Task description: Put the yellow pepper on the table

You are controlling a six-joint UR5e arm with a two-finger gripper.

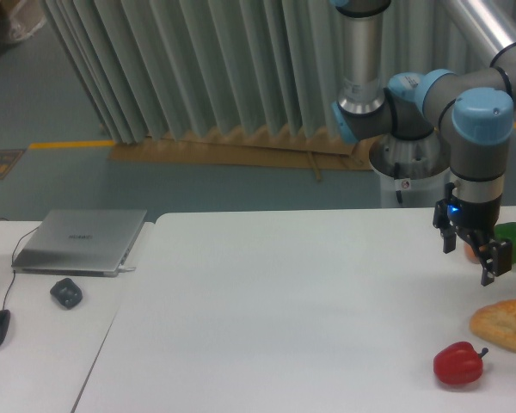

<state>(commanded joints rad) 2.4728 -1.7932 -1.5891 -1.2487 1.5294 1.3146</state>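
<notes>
Your gripper [471,255] is hanging over the right edge of the table [275,292], toward the far right corner, fingers pointing down. The jaws are standing apart with clear gap between the two dark fingers, and nothing is clamped in them that you can see.

The yellow pepper is not clearly showing. There is a small orange-yellow patch peeking between the fingers, just beside the green pepper [511,240], and it could be the yellow one, but it is mostly hidden by the gripper, so you cannot tell for sure. If it is, it is sitting low near the far right edge, touching or almost touching the green pepper.

So progress is hard to call: either you are looking at a pepper that is already down on the tabletop with the fingers parted around it, or a grasp not yet made. Nothing is being carried in the air, that much is plain.

Also sitting near the right edge: a flat bread [507,323] and, closer to the near right corner, the red pepper [457,364]. Both are well clear of the fingers.
</notes>
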